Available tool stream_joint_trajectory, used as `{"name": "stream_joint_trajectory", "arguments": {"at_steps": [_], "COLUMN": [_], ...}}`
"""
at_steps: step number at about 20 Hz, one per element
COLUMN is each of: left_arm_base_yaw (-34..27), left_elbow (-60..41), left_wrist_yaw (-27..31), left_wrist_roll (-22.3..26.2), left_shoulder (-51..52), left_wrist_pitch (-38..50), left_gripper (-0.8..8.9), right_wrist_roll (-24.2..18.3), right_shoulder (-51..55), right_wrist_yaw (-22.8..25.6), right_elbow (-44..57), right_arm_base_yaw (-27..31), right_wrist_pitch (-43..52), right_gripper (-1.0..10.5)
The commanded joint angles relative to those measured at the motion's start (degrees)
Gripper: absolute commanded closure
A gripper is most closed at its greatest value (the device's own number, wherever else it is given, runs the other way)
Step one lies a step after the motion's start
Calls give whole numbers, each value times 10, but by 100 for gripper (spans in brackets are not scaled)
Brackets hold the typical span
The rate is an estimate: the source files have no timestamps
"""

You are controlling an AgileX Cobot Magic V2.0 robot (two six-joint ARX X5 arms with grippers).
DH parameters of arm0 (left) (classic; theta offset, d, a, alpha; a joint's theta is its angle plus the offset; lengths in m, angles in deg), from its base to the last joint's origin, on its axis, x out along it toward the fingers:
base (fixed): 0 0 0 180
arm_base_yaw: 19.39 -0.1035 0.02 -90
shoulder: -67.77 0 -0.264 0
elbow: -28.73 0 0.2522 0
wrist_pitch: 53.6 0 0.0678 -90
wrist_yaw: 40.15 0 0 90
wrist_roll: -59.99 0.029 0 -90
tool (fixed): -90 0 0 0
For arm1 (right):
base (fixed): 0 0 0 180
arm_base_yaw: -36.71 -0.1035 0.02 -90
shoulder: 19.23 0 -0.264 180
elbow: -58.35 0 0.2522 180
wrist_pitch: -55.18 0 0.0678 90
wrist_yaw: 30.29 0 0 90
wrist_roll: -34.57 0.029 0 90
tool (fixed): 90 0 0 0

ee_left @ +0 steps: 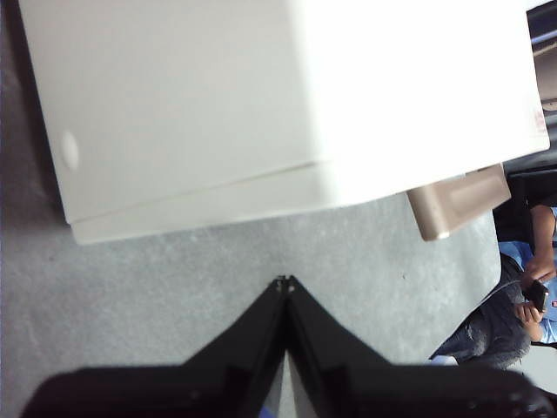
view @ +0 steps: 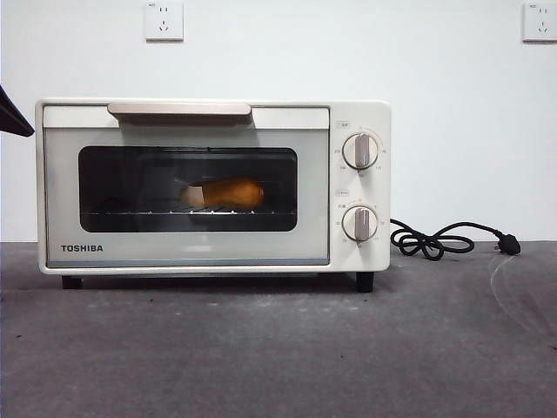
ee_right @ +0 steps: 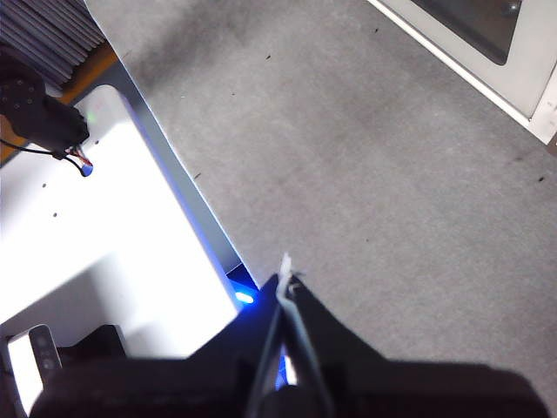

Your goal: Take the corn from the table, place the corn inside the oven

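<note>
You can see the glossy yellow-orange corn cob (view: pixel 224 193) lying on the wire rack inside the cream-white boxy Toshiba toaster oven (view: pixel 213 113), behind its dark glass window, and the door with the beige bar handle (view: pixel 179 109) looks closed. So the task seems finished, in my judgement.

The left tool (ee_left: pixel 285 282) is clenched with nothing in it, hanging above the dark grey matte counter (ee_left: pixel 174 296) just beside the top of the oven. The right tool (ee_right: pixel 285 283) is also clenched and empty, over the counter, apart from the oven front.

What can go wrong now is small. The left tool is near the oven, so a careless retreat could knock the oven or catch its handle. The black power cord (view: pixel 435 239) lies loose beside the oven; an arm sweeping low there could drag it.
</note>
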Motion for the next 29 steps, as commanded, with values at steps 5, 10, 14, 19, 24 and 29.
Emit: {"name": "stream_joint_trajectory", "arguments": {"at_steps": [5,10,14,19,24,29], "left_arm_base_yaw": [2,2,2,2,2,2], "left_elbow": [-1,-1,-1,0,0,0], "left_wrist_yaw": [-3,-3,-3,-3,-3,-3], "left_wrist_roll": [-31,-62,-86,-97,-91,-44], "left_shoulder": [-2,-2,-2,-2,1,13], "left_wrist_pitch": [44,87,124,136,93,35], "left_gripper": [821,821,821,821,821,821], "right_wrist_roll": [-6,-5,-5,-5,-5,-5], "right_shoulder": [-3,-3,-3,-3,-3,-3], "right_wrist_yaw": [-4,-4,-4,-4,-4,-4], "right_elbow": [1,1,1,1,1,1], "right_arm_base_yaw": [0,0,0,0,0,0], "right_wrist_pitch": [7,14,16,16,16,16], "right_gripper": [955,955,955,955,955,955]}}
